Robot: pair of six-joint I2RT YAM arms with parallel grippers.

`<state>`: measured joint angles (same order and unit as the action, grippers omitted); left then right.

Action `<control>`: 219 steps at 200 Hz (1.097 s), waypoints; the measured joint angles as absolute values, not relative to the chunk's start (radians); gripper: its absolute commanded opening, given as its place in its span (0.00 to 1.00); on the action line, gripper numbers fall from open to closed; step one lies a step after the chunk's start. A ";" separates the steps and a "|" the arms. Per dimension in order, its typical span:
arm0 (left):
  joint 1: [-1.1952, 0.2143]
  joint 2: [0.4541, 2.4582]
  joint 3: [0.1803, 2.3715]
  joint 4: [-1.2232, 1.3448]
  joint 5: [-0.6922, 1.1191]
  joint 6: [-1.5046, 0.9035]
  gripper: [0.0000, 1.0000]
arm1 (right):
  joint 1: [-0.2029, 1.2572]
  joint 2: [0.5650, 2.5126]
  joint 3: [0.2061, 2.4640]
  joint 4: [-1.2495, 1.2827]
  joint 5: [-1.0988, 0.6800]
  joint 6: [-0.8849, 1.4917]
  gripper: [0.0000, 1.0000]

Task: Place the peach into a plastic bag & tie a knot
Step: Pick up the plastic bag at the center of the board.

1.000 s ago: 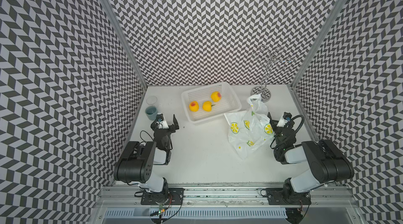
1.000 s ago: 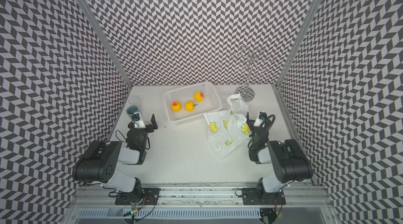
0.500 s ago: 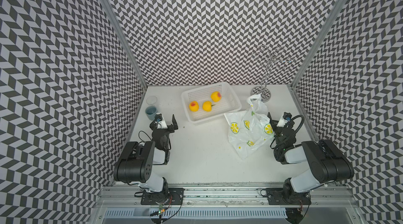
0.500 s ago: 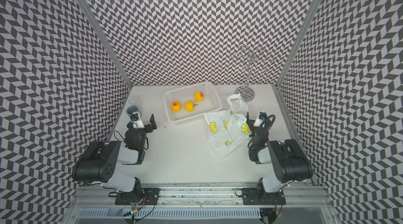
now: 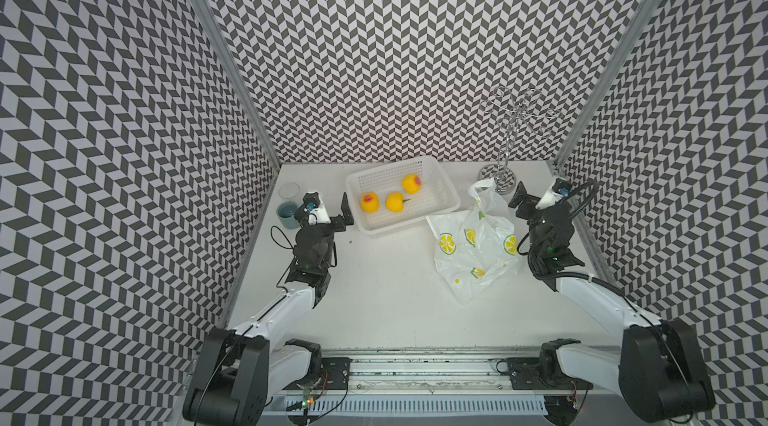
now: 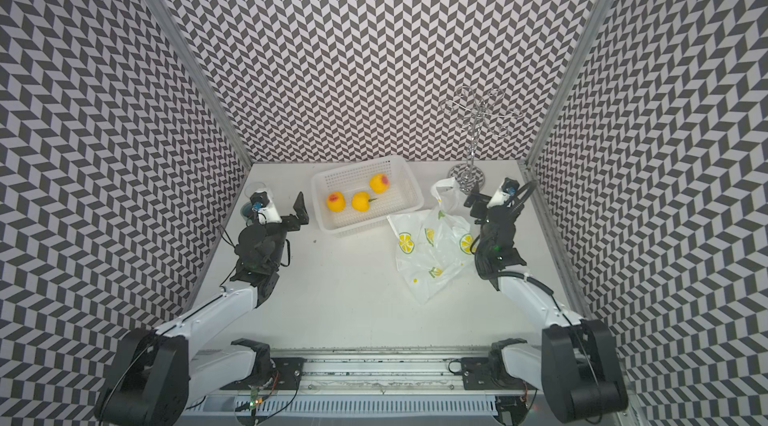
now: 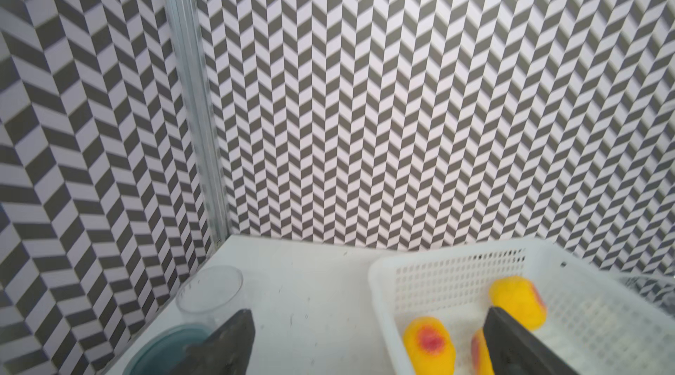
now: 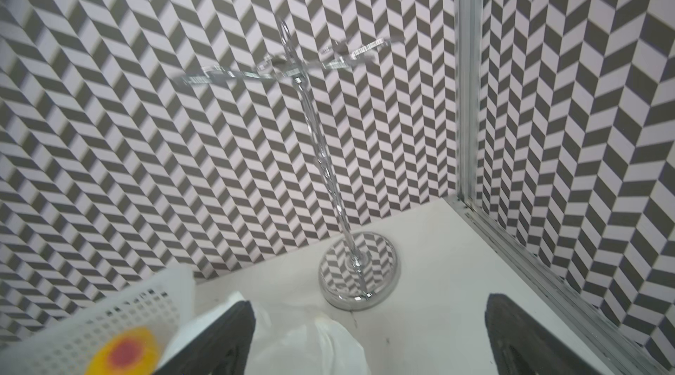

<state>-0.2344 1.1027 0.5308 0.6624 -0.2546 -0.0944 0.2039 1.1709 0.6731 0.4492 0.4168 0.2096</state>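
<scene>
Showing the scene before any pick: both grippers are empty, their jaws spread wide with nothing between them. Three round yellow, red-blushed peaches [image 5: 394, 202] lie in the shallow white perforated plastic basket [image 5: 390, 168] at 12 o'clock on the white table [image 5: 395, 299]. The thin, crinkly white plastic bag [image 5: 473, 245], printed with lemon slices, lies flat just beside the basket at 2 o'clock. Its long axis runs from 12 to 6 o'clock, with the handle loop [image 5: 473, 193] at the 12 o'clock end.

The left gripper [image 5: 329, 204] is the nearer to the fruit. The nearest peach [image 5: 369, 202] lies at 3 o'clock from its jaws, just across the basket wall. The left wrist view frames that peach [image 7: 429, 344] between the two dark fingers [image 7: 226, 344]. The left arm reaches from its base at 7 o'clock with the forearm low, the wrist about level and the jaws aimed near 12 o'clock. The pick therefore appears to call for a shift toward 3 o'clock and a descent.

The right gripper [image 5: 538, 195] hovers at the bag's 3 o'clock edge, aimed near 11 o'clock, with the raised handle loop at 9 o'clock from its jaws. A clear cup of blue liquid [image 5: 288, 212] stands just beside the left gripper at 9 o'clock. A chrome wire stand [image 5: 496, 175] rises at 1 o'clock.
</scene>
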 measured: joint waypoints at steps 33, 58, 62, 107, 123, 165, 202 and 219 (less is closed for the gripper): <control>-0.224 1.050 0.768 0.368 -0.197 -0.240 0.99 | 0.204 1.101 0.780 0.207 0.138 0.356 1.00; -0.183 1.053 0.859 0.223 -0.107 -0.308 0.99 | 0.166 1.081 0.760 0.166 -0.143 0.465 0.88; -0.185 1.058 0.873 0.202 -0.100 -0.308 0.99 | 0.165 1.082 0.760 0.154 -0.167 0.480 0.87; -0.271 1.285 1.166 -0.072 -0.060 -0.250 0.88 | 0.280 1.181 0.823 -0.094 -0.153 0.516 0.86; -0.272 1.367 1.235 -0.160 -0.029 -0.251 0.81 | 0.340 1.250 0.888 -0.187 -0.091 0.491 0.86; -0.261 1.555 1.337 -0.328 0.057 -0.268 0.82 | 0.487 1.474 1.117 -0.318 0.086 0.448 0.87; -0.289 1.642 1.404 -0.386 0.150 -0.299 0.82 | 0.495 1.554 1.222 -0.408 0.199 0.416 0.90; -0.343 1.644 1.409 -0.393 0.181 -0.307 0.83 | 0.433 1.525 1.233 -0.435 0.235 0.398 0.92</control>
<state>-0.3431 1.6436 1.4086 -0.3927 0.1810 -0.3073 0.4328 1.5246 1.2331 -0.4347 0.2348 0.3985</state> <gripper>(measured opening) 0.824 0.911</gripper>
